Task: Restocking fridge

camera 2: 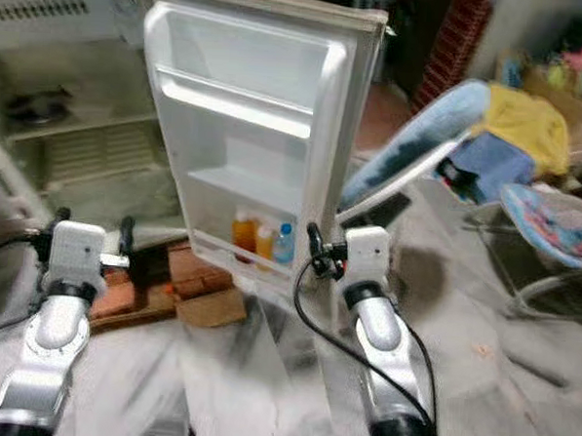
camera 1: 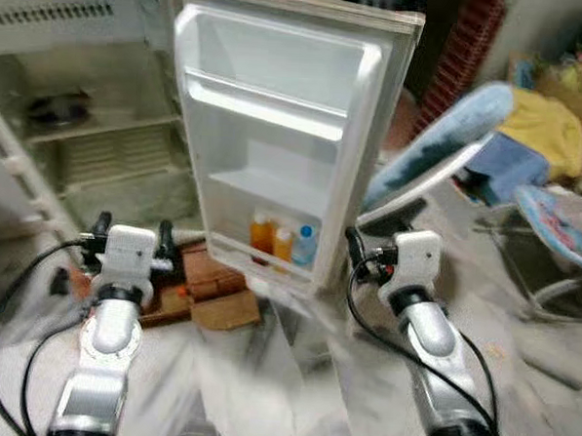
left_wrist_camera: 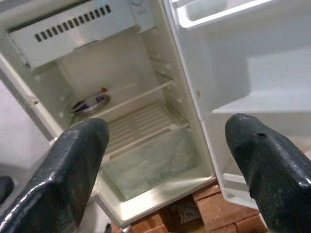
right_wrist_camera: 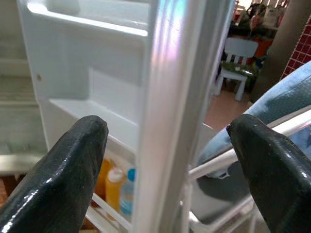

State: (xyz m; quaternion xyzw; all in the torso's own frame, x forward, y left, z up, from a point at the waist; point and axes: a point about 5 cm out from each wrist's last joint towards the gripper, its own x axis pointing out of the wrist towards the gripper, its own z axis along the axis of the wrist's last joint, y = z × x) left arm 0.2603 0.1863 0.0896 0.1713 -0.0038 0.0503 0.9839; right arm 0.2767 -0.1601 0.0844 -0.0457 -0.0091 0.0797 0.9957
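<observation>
The fridge is standing open, its door swung wide and facing the robot. The left gripper is hovering low in front of the open cabinet with its fingers spread apart and holding nothing; ahead of it are the pale wire shelves, and a small dish is sitting on the upper one. Bricks and a scrap of cardboard are lying on the floor just beyond that gripper, at the foot of the cabinet.

The right gripper is hanging near the door's outer edge, fingers apart and empty, with the edge lined up between them but not touched. Just to the gripper's left, in the door's bottom rack, two orange bottles and a blue-capped bottle are standing upright, side by side. The upper door racks are showing bare white plastic. To the gripper's right, a reclined blue seat is carrying yellow and blue cloth.
</observation>
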